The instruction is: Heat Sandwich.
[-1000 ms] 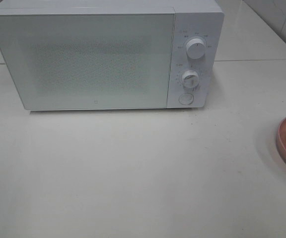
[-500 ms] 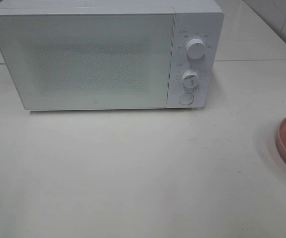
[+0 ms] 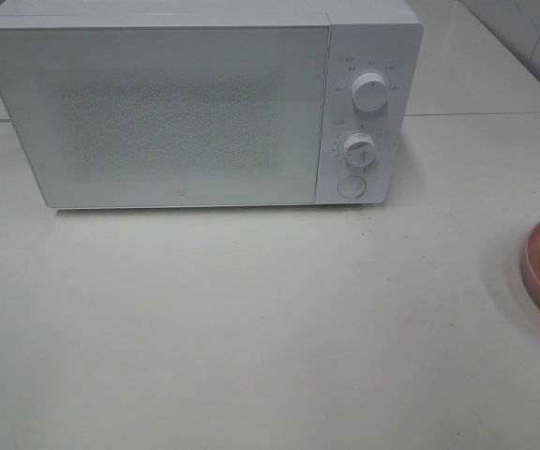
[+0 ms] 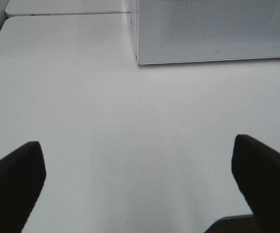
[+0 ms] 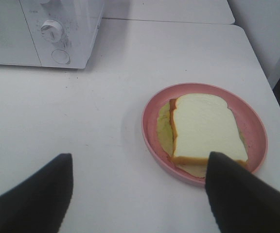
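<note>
Sandwich (image 5: 205,128) waits on its plate (image 5: 152,141), right of the shut microwave (image 3: 157,112).
My right pincer (image 5: 140,194) gapes empty above it; soft, light bread squashes, so I'd grip the stiff plate rim.

You are looking at a white table (image 3: 251,328) carrying a white microwave (image 3: 195,103) standing at its back, door shut, and a round pink plate (image 5: 154,104) sitting well apart toward the right edge.
</note>
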Available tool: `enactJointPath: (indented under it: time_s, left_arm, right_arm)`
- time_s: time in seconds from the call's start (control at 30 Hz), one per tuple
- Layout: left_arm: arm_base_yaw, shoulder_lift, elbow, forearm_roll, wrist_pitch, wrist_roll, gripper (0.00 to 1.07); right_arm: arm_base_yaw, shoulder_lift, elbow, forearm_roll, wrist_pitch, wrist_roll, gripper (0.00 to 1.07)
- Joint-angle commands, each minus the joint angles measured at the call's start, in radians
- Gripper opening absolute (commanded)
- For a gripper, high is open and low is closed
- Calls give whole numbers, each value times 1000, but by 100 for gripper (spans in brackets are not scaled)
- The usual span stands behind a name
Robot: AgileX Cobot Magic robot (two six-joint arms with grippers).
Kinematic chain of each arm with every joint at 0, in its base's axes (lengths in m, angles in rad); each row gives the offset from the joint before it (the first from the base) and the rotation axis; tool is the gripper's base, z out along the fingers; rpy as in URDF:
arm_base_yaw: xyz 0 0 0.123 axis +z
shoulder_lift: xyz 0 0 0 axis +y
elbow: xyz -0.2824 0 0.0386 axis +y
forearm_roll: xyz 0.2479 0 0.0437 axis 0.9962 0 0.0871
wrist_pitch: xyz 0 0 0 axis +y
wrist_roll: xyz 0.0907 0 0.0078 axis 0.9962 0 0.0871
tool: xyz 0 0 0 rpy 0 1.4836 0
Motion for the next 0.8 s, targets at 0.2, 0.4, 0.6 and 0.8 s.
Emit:
enactJointPath:
  time_s: [0.2,0.4,0.6,0.8]
  left_arm:
    - [2,-23,2,-4,1,-1,102]
    - [2,-23,2,-4,1,-1,102]
    - [2,-23,2,-4,1,-1,102]
    - [2,-23,2,-4,1,-1,102]
  right_arm:
    - [-7,-28,1,-5,-4,-9,74]
    - [-7,-28,1,-5,-4,-9,74]
    - [-7,-28,1,-5,-4,-9,74]
    - [-7,-28,1,-5,-4,-8,74]
